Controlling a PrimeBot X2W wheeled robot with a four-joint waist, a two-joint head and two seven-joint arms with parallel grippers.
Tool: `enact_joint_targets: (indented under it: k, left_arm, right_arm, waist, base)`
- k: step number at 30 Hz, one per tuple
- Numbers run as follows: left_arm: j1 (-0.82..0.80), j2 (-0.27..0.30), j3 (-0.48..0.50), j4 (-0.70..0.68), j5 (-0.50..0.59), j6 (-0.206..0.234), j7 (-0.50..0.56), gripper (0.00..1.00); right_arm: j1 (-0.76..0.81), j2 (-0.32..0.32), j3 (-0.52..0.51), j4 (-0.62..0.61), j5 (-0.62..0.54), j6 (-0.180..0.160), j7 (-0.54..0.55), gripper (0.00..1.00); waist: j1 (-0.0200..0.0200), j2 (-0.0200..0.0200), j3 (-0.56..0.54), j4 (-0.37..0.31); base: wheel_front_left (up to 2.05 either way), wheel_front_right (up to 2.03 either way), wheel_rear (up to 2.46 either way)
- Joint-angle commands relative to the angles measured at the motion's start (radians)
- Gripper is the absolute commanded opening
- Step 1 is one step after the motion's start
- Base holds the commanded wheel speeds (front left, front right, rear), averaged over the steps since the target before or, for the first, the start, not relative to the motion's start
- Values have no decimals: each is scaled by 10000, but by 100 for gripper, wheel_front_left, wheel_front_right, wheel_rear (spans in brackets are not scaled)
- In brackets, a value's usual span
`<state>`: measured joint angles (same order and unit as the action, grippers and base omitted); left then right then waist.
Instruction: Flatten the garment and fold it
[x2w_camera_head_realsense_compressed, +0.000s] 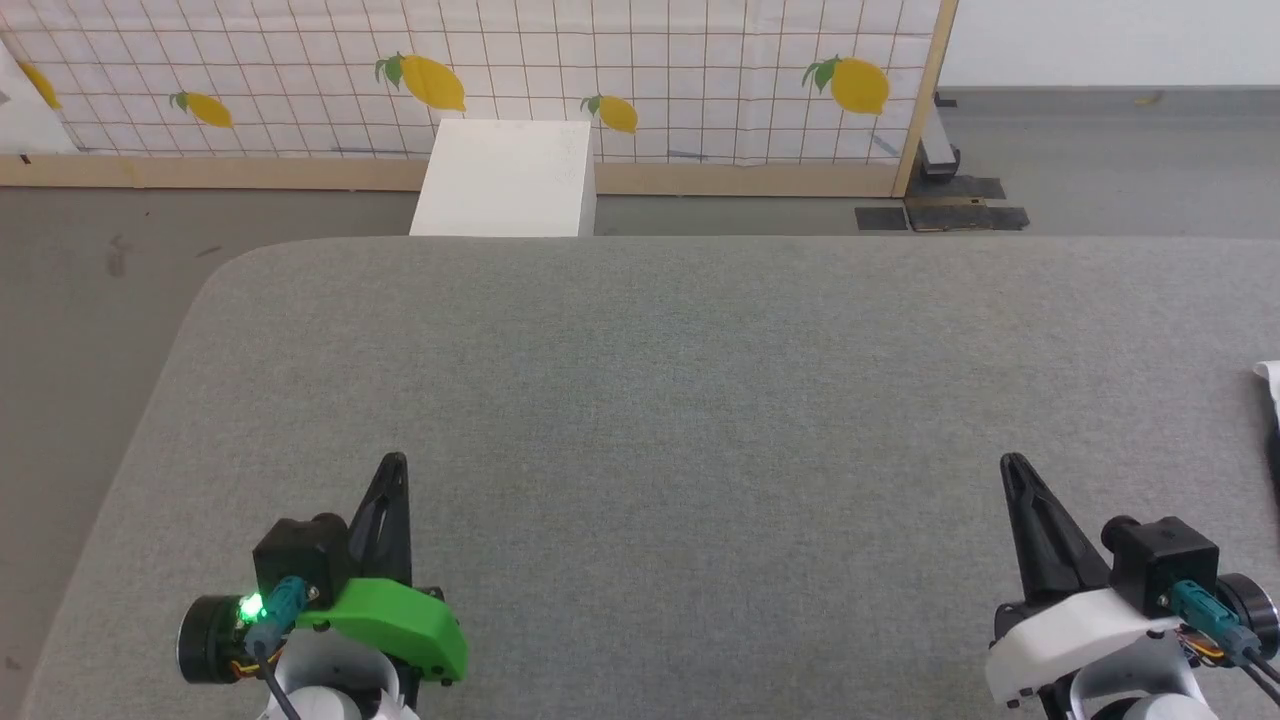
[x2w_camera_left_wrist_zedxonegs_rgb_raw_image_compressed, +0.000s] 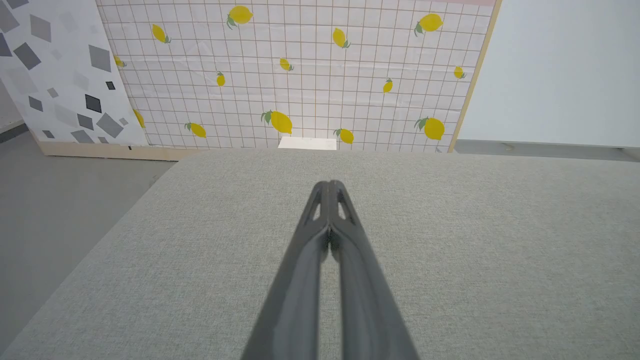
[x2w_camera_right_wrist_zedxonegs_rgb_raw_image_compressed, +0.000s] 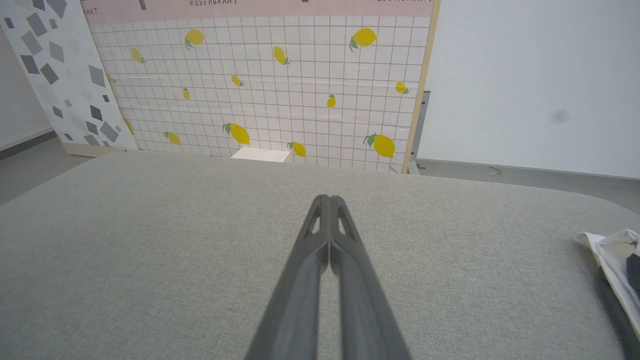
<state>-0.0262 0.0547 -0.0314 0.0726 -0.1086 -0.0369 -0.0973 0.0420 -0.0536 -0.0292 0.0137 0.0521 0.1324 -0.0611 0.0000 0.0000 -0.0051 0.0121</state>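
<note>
Two claws, both pinched together with nothing in them, so I'd say the job hasn't really begun.

Head view: left claw (x2w_camera_head_realsense_compressed: 395, 462) low left, right claw (x2w_camera_head_realsense_compressed: 1012, 462) low right, both over the grey table (x2w_camera_head_realsense_compressed: 640, 380). The shirt (x2w_camera_head_realsense_compressed: 1268, 382) is just a white sliver poking in at the far right edge, well off to the right of the right claw and a little further up the table. The right arm looks much nearer to me; the left would have to cross the whole table.

Left wrist view: left claw (x2w_camera_left_wrist_zedxonegs_rgb_raw_image_compressed: 330, 186) has its tips touching, with the table running ahead to a lemon-print screen (x2w_camera_left_wrist_zedxonegs_rgb_raw_image_compressed: 300, 75).

Right wrist view: right claw (x2w_camera_right_wrist_zedxonegs_rgb_raw_image_compressed: 330, 199) has its tips together too. More of the shirt (x2w_camera_right_wrist_zedxonegs_rgb_raw_image_compressed: 615, 250) shows here: a crumpled white corner with something dark on it, lying on the table off to the right of the fingers, not ahead of them. I can't tell which way its long side runs because too much is cut off.
</note>
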Motion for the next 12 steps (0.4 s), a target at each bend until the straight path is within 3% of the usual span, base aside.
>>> enact_joint_targets:
  k: [1, 12]
  left_arm:
    - [133, -29, 46, -82, 110, 67, 68, 0]
    - [164, -33, 111, -238, 347, 140, 287, 0]
  right_arm:
    - [-141, 21, 34, -66, -109, -11, 55, 0]
    - [-209, 24, 97, -84, -209, -12, 190, 0]
  waist:
    - [0, 0, 2, -4]
    - [0, 0, 14, -32]
  base:
    - [0, 0, 0]
    - [0, 0, 0]
